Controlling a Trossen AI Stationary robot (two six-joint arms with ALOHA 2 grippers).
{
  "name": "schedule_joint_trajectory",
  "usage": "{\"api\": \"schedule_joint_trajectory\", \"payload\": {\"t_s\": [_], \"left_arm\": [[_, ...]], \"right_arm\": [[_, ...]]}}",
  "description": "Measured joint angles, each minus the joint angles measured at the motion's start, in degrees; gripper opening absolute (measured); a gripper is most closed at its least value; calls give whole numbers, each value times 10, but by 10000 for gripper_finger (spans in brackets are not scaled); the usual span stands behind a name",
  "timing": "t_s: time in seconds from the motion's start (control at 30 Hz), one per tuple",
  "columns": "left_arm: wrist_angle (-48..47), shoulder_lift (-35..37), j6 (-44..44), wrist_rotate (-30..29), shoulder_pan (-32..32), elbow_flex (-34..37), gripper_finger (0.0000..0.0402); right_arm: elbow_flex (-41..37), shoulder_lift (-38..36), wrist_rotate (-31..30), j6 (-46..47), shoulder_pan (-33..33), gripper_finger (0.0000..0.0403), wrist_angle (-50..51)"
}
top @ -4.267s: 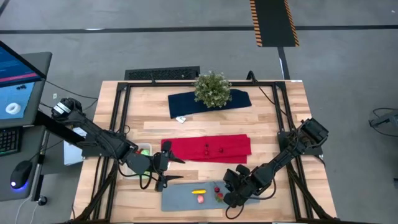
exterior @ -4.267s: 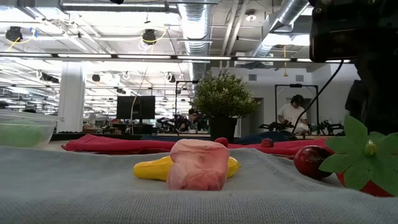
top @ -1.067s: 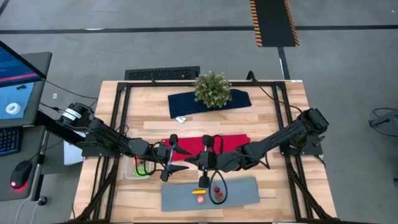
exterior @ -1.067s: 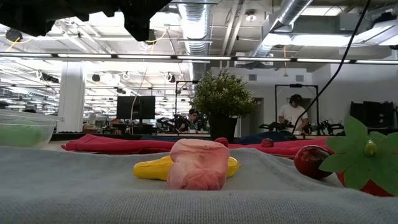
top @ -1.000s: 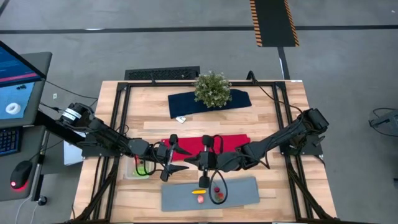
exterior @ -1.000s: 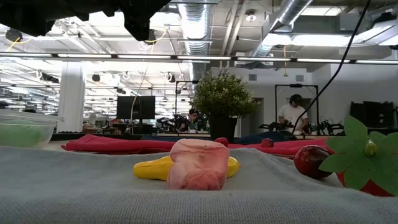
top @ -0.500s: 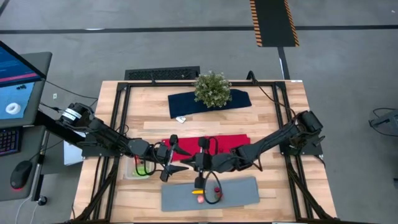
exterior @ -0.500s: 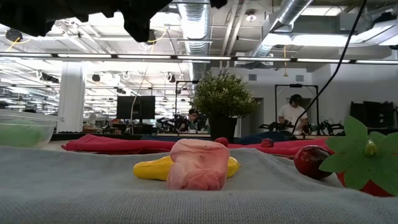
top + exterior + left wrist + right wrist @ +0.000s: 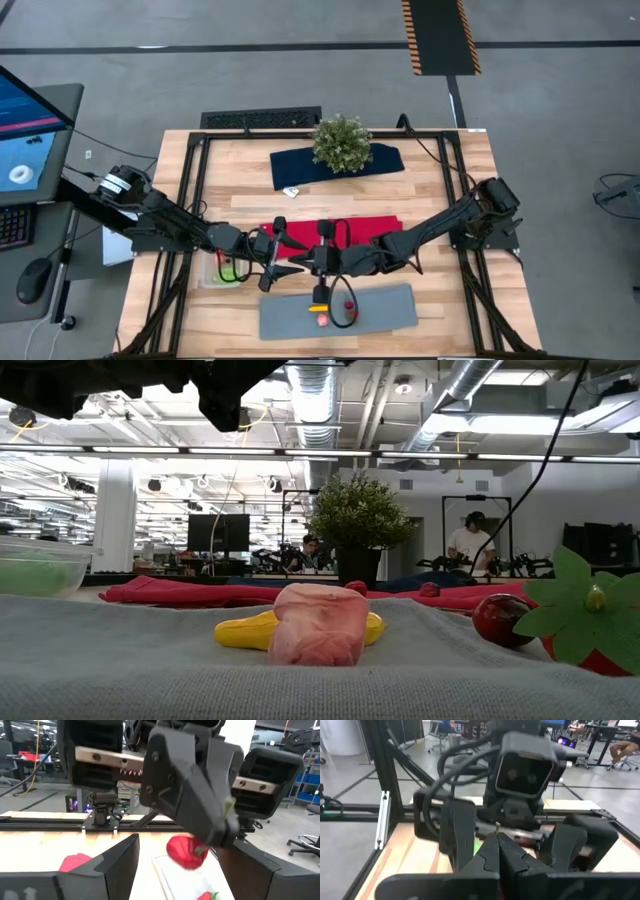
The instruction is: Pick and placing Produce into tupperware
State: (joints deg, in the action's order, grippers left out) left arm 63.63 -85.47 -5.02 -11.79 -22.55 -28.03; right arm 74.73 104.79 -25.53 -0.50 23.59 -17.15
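Right end effector (image 9: 321, 292), closed on a red fruit (image 9: 184, 852), faces the part-open left end effector (image 9: 272, 256) at its 9 o'clock above the tabletop (image 9: 440, 205).

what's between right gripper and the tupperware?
High view: the open left gripper sits between the tupperware and the right gripper, shut on red produce.

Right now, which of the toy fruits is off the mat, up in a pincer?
The red pepper, pinched by its green stem in the right pincer; the others lie on the grey mat.
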Motion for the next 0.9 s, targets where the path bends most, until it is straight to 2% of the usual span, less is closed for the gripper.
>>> {"api": "schedule_joint_trajectory", "payload": {"t_s": [0.57, 0.67, 0.9], "left_arm": [[1, 0, 1, 0, 0, 0, 247], [1, 0, 1, 6, 0, 0, 227], [0, 0, 9, 9, 0, 0, 139]], "right_arm": [[14, 0, 2, 5, 0, 10, 34], [15, 0, 2, 5, 0, 10, 34], [15, 0, 2, 6, 0, 10, 34]]}}
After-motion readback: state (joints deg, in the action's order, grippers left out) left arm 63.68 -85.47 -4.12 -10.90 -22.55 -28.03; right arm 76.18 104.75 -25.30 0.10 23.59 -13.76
